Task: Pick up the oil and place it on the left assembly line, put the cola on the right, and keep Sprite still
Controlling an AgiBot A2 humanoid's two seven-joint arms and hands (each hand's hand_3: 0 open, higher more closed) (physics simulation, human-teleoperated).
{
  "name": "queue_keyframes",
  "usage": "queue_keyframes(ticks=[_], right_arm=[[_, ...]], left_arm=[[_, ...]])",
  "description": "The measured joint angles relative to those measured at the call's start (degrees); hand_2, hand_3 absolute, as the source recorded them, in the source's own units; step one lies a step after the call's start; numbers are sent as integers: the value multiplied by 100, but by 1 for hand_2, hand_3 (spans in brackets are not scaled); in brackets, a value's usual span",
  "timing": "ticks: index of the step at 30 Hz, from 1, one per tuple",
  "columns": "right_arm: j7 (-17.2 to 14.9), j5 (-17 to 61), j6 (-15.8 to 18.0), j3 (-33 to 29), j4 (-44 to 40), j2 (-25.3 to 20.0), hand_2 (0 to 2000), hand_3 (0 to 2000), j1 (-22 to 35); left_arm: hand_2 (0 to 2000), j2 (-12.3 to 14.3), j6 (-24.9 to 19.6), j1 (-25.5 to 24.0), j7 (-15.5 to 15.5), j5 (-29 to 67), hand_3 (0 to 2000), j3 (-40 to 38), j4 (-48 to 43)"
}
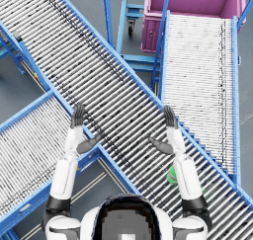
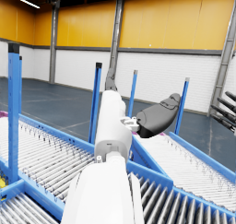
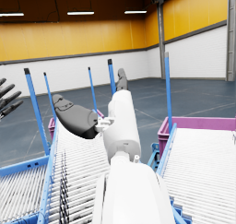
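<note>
Both hands hover over the long diagonal roller conveyor (image 1: 106,93). My left hand (image 1: 77,123) is open near the belt's left rail, fingers straight and thumb spread toward the middle. My right hand (image 1: 169,121) is open near the right rail, its thumb pointing inward too. Neither holds anything. A green object (image 1: 171,175), mostly hidden under my right forearm, lies on the belt; I cannot tell what it is. No oil or cola shows in any view. The left wrist view shows the empty left hand (image 2: 156,116), and the right wrist view the empty right hand (image 3: 76,116).
A left conveyor (image 1: 27,145) branches off at the lower left. A right conveyor (image 1: 197,81) runs up to a magenta bin (image 1: 195,2). Blue rails and upright posts (image 2: 14,112) border the belts. Grey floor lies between the frames.
</note>
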Motion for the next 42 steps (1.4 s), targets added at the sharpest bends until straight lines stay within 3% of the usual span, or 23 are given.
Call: queue_keyframes(ticks=[5, 12, 16, 25, 42], right_arm=[[64, 0, -63, -380, 250, -169, 0, 0, 232], [77, 1783, -76, -943, 396, -299, 0, 0, 508], [78, 2261, -77, -1283, 390, -322, 0, 0, 658], [78, 2422, -77, -1710, 240, -333, 0, 0, 881], [79, 2430, -77, -1712, 264, -416, 0, 0, 808]], left_arm=[[0, 116, -63, 240, -63, 250, 0, -506, -167], [0, 199, -77, 672, -77, 2038, 0, -974, -110], [0, 215, -78, 947, -78, 2706, 0, -1106, -15], [0, 249, -78, 1204, -78, 2931, 0, -1318, 101], [0, 342, -78, 1186, -78, 2942, 0, -1336, -70]])
